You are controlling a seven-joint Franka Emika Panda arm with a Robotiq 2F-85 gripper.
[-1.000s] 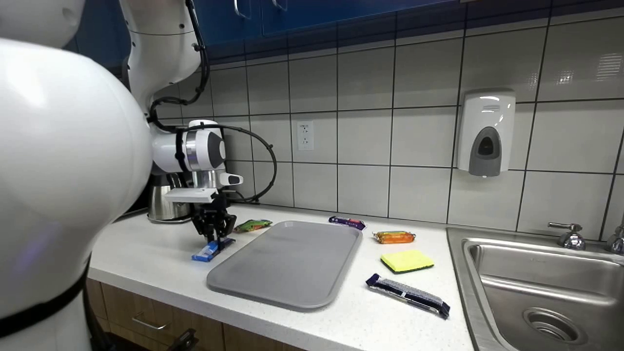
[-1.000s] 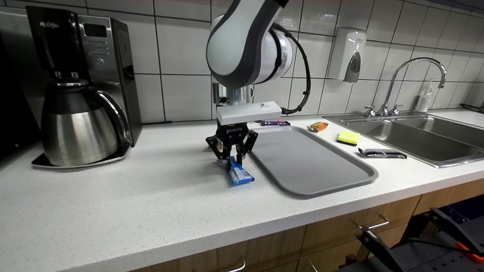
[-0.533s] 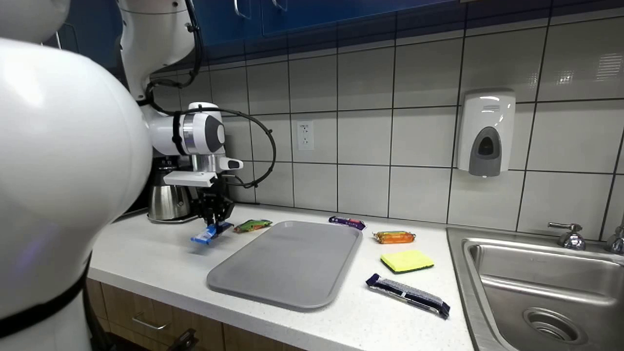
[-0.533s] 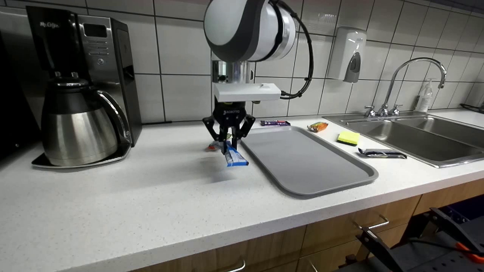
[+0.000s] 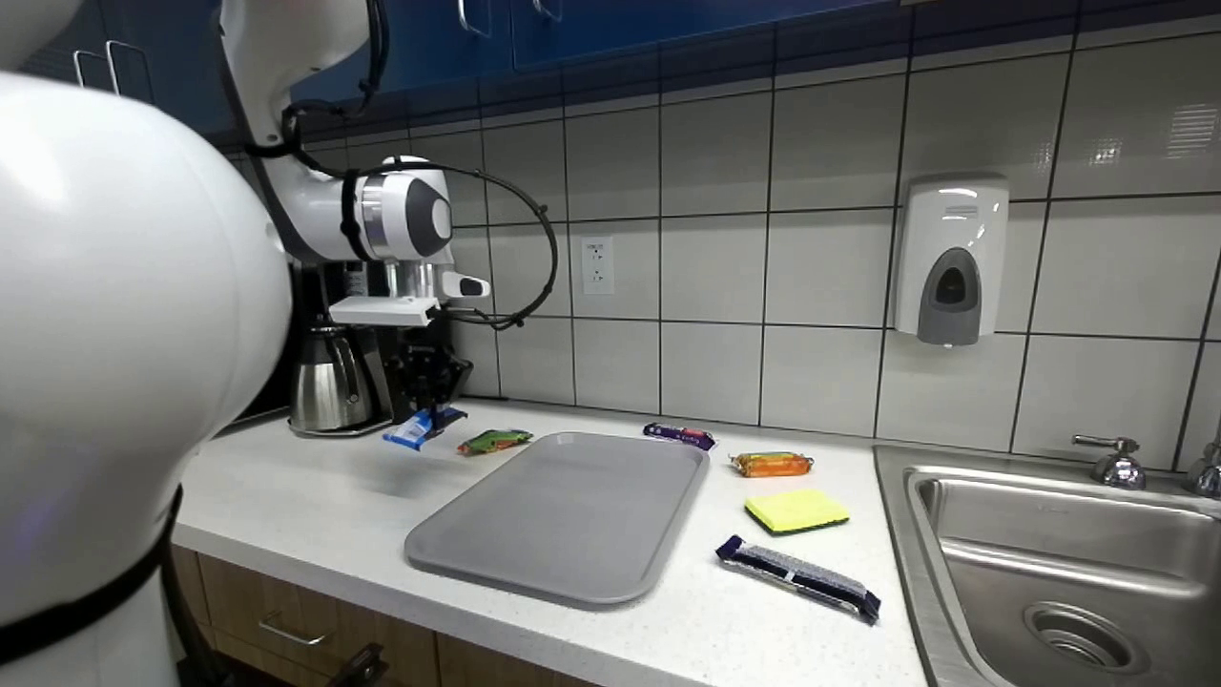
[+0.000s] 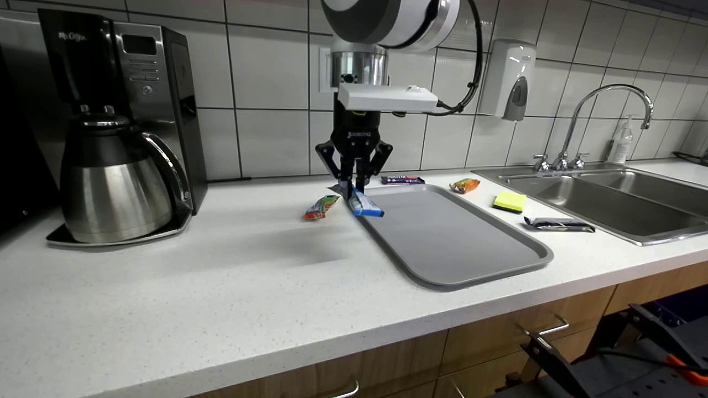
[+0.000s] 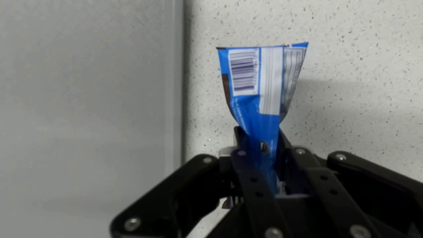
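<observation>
I have the gripper (image 7: pixel 262 142) pinching a blue wrapper (image 7: pixel 257 87) — aloft, beside the long edge of the gray tray (image 6: pixel 459 237) — and a green packet (image 5: pixel 493 442) lies near that same side.

Below pincer (image 6: pixel 354 190): air gap to counter (image 6: pixel 265 298); blue packet (image 7: pixel 264 99) in grip juts out both sides. Beside pincer: low, flat tray (image 6: pixel 459 243), passable overhead. Near pincer: green-red packet (image 6: pixel 321 208), lying low. Well apart: carafe (image 6: pixel 116 193), tall, blocking. Beyond pincer: tiled wall (image 6: pixel 271 143).
</observation>
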